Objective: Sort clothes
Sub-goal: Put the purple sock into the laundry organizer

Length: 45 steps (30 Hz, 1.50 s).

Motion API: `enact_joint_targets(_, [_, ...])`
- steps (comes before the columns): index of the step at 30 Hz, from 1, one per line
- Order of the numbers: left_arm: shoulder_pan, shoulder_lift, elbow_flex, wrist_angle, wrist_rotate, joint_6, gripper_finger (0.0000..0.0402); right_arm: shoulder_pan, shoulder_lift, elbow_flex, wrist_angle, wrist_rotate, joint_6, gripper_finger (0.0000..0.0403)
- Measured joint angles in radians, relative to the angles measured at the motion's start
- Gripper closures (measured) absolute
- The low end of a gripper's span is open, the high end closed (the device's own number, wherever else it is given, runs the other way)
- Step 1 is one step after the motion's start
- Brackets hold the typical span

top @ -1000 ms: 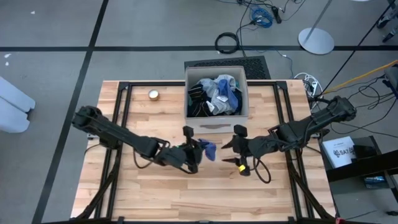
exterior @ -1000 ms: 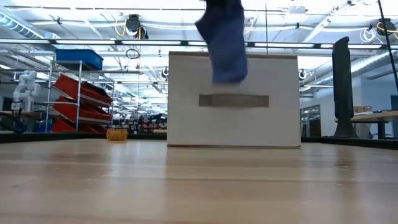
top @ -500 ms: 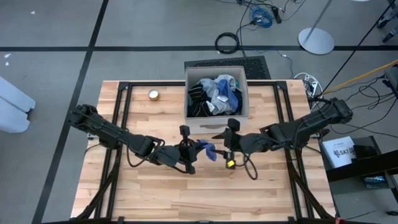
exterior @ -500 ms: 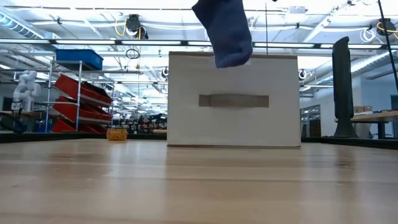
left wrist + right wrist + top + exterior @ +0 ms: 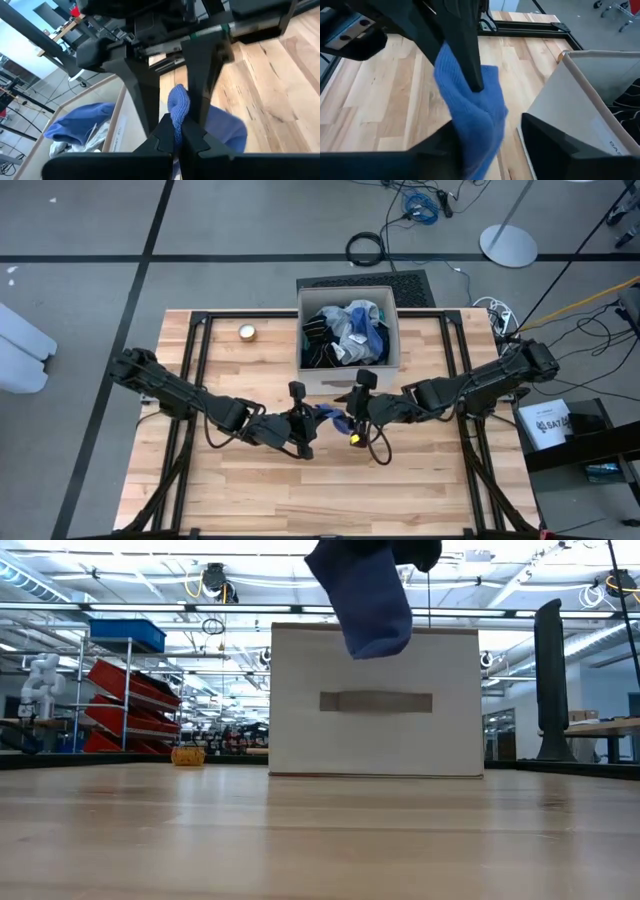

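Note:
A blue sock (image 5: pixel 331 418) hangs in the air in front of the beige box (image 5: pixel 350 376), which holds several clothes (image 5: pixel 345 330). My left gripper (image 5: pixel 312 418) is shut on the sock, which also shows in the low view (image 5: pixel 370 600). My right gripper (image 5: pixel 352 408) is open and has come in from the table's right. Its two fingers (image 5: pixel 555 145) stand on either side of the sock (image 5: pixel 470 115). My left gripper pinches a bunched part of the blue sock (image 5: pixel 178 105) between its two fingertips, coming roughly level from the table's left. A short end sticks out past the fingertips and the rest hangs below, clear of the table. I cannot tell whether my right gripper's open fingers touch the sock.
The beige box's front wall with its handle slot (image 5: pixel 375 700) stands just beyond the sock. A small round yellow object (image 5: pixel 246 332) lies at the table's far left. Bare wooden tabletop (image 5: pixel 330 490) lies on the near side.
My right gripper has moved toward the table's left, up to the sock, until its open fingers stand on either side of it. My left gripper has kept its hold nearly in place. The sock has swung a little and tilted under it.

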Motion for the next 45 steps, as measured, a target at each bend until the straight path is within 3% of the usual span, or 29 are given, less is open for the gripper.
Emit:
enact_joint_targets(8, [0.0, 0.0, 0.0, -0.011, -0.008, 0.001, 0.0353, 0.0, -0.003, 0.0, -0.007, 0.0, -0.04, 0.0388])
enact_joint_targets(12, [-0.005, 0.0, 0.0, -0.02, -0.06, -0.001, 0.0331, 0.0, -0.003, 0.0, -0.01, 0.001, -0.044, 0.0398])
enact_joint_targets(16, [-0.037, -0.012, -0.001, -0.046, -0.259, -0.002, 0.0312, 0.0, -0.017, 0.0, -0.046, 0.003, -0.032, 0.04])
enact_joint_targets(18, [-0.058, -0.045, -0.001, -0.12, -0.308, -0.035, 0.0308, 0.002, -0.039, 0.0, -0.082, 0.008, -0.012, 0.0401])
enact_joint_targets(24, [-0.1, -0.209, -0.053, -0.392, -0.155, -0.275, 0.0306, 0.001, -0.11, 0.0, -0.103, 0.015, -0.005, 0.0402])
enact_joint_targets(29, [-0.122, -0.382, -0.214, -0.393, -0.133, -0.369, 0.0307, -0.074, -0.173, 0.0, -0.007, 0.014, -0.15, 0.0402])
enact_joint_targets(32, [-0.124, -0.486, -0.335, -0.347, -0.131, -0.393, 0.0307, -0.169, -0.206, 0.001, 0.089, -0.013, -0.203, 0.0403])
enact_joint_targets(37, [-0.112, -0.624, -0.483, -0.249, -0.119, -0.364, 0.0307, -0.365, -0.229, 0.002, 0.152, -0.164, -0.206, 0.0403])
enact_joint_targets(41, [-0.096, -0.682, -0.508, -0.22, -0.05, -0.365, 0.0307, -0.525, -0.216, 0.002, 0.187, -0.267, -0.178, 0.0403])
enact_joint_targets(45, [-0.096, -0.692, -0.508, -0.193, -0.042, -0.366, 0.0307, -0.649, -0.19, 0.002, 0.175, -0.291, -0.156, 0.0403])
